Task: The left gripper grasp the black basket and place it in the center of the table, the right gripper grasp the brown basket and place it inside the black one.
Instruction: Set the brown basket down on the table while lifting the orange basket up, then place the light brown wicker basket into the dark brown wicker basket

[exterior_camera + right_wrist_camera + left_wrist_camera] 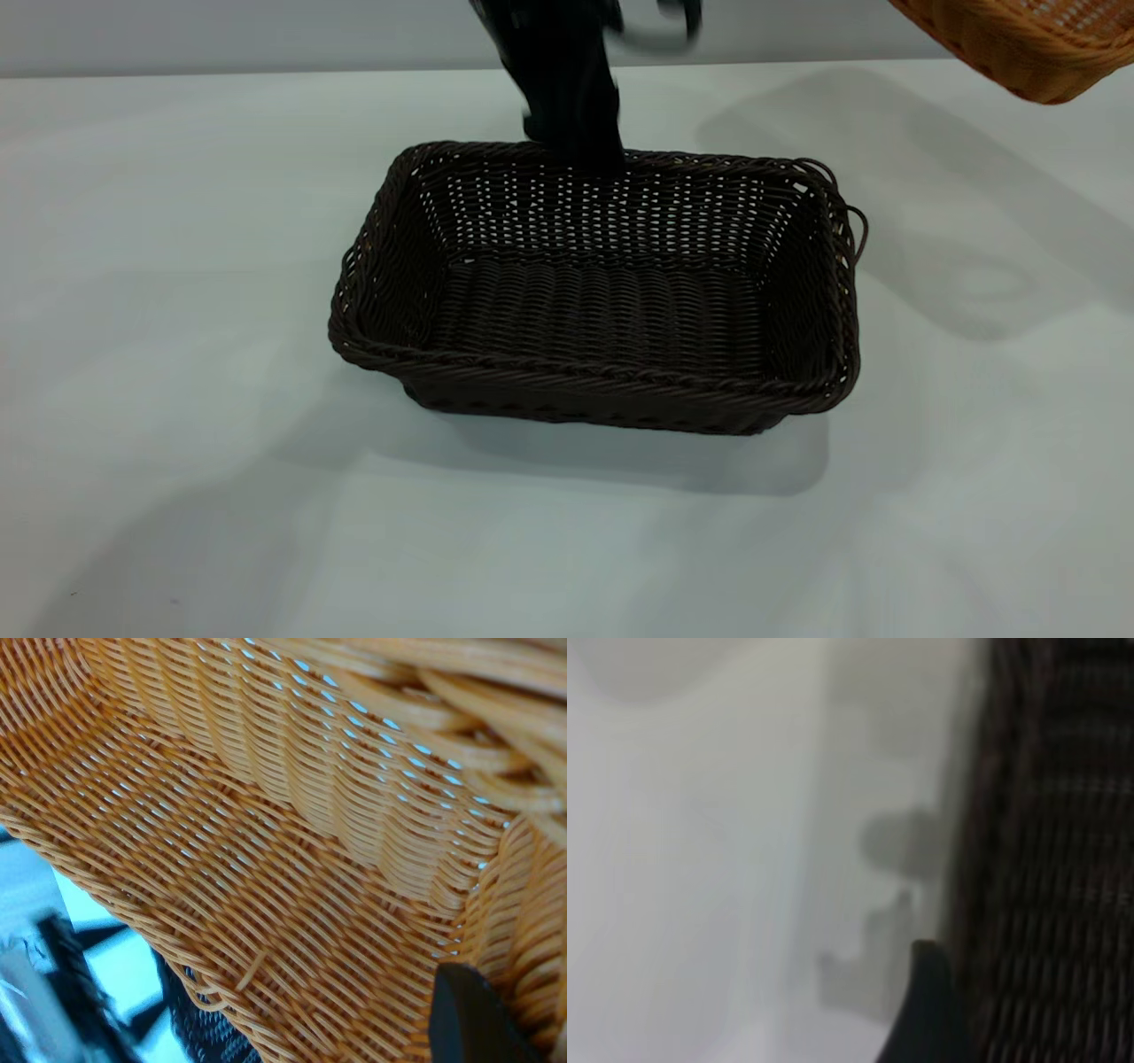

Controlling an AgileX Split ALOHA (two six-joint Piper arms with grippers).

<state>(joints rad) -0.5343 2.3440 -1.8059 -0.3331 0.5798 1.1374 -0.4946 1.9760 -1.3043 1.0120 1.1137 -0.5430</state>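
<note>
Baskets were apart: the black basket [594, 292] sat mid-table [177, 266], left gripper [571, 106] at its far rim, grip unclear, while the brown basket [1028, 40] hung above the far right corner.

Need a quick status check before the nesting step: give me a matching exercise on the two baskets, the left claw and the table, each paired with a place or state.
Things:
1. black basket
2. brown basket
3. left claw
4. table

Places or states:
A. at the black basket's far rim
B. lifted off the table, upper right of the exterior view
C. pale, under everything
D. resting flat on the table, empty

Pairs: 1-D, 2-B, 3-A, 4-C
</note>
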